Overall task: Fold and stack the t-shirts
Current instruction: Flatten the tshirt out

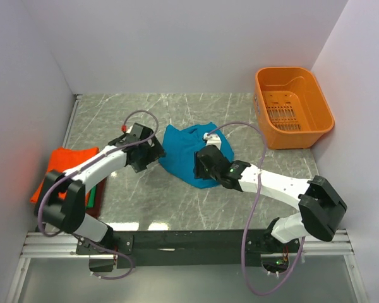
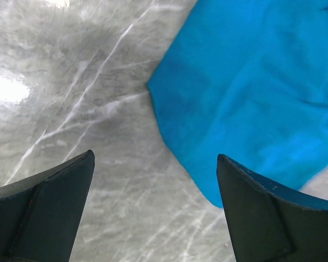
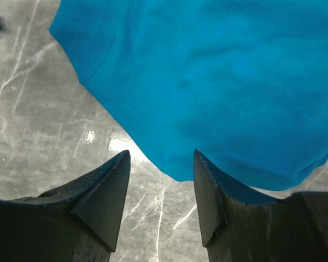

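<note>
Left wrist view: left hand (image 2: 156, 161) gapes wide, empty, blue shirt (image 2: 251, 93) at 2 o'clock; right hand (image 3: 161, 158) half-open, empty.

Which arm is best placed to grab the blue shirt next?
Probably right: the right gripper, open, straddles a corner of the blue shirt. The left gripper is open mostly over table.
</note>
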